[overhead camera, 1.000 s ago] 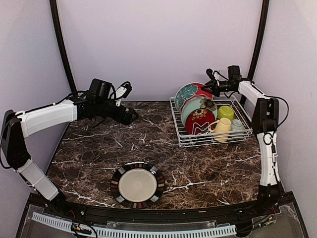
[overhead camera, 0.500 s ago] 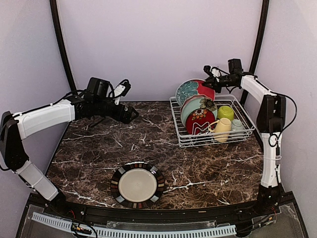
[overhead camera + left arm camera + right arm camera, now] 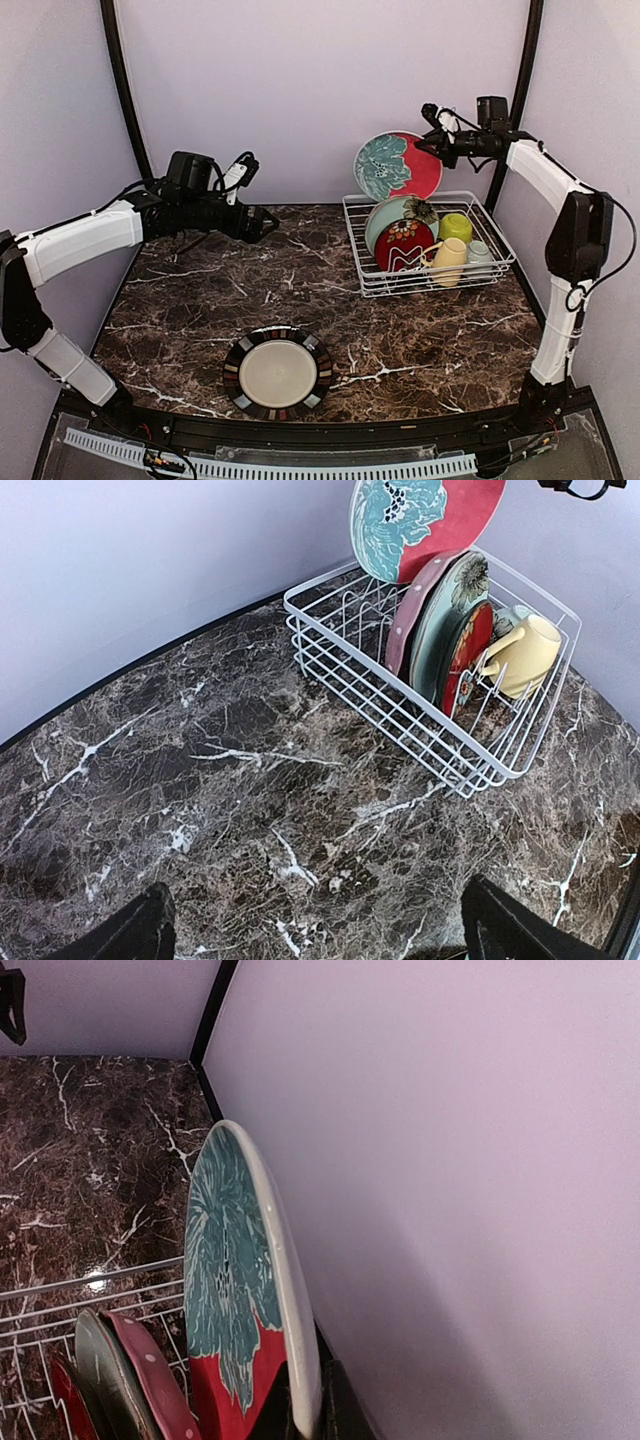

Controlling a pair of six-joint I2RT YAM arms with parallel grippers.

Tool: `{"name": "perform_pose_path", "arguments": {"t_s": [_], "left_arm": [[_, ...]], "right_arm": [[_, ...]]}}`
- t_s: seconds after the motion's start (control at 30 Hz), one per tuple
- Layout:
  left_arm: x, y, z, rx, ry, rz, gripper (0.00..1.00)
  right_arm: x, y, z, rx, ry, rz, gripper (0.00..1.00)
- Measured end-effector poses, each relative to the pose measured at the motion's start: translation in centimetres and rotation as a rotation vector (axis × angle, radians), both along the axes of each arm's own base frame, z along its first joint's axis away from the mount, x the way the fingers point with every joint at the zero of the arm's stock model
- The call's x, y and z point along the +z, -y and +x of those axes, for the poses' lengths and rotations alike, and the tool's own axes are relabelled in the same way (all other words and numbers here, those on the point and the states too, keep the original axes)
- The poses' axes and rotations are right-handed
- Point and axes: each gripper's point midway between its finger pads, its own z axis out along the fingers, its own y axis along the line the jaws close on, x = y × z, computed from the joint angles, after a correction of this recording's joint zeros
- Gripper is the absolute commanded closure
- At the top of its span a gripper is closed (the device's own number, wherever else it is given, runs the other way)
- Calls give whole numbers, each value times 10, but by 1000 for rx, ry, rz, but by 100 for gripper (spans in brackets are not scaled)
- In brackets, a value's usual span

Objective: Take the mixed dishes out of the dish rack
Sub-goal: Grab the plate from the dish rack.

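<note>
My right gripper is shut on the rim of the red plate with the teal flower, holding it upright in the air above the back of the white dish rack. In the right wrist view the plate's pale edge runs down between my dark fingers. In the rack stand a pale teal plate, a red floral plate, a yellow mug, a lime-green bowl and a pale blue cup. My left gripper hangs open and empty over the table's back left.
A black-rimmed cream plate lies flat near the front edge of the marble table. The purple back wall is close behind the held plate. The left wrist view shows the rack with the mug ahead to the right.
My right gripper has lifted the red and teal plate up out of the rack and slightly right. The left arm has barely shifted.
</note>
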Motion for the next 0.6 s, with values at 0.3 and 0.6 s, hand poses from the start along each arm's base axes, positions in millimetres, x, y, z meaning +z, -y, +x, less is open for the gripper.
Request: {"name": "perform_pose_path", "arguments": {"t_s": [0.3, 0.6], "left_arm": [[11, -2, -3, 18, 3, -35, 1], [14, -3, -3, 41, -15, -63, 1]], "right_arm": [[13, 18, 17, -257, -40, 149, 100], [4, 69, 36, -684, -267, 487, 100]]}}
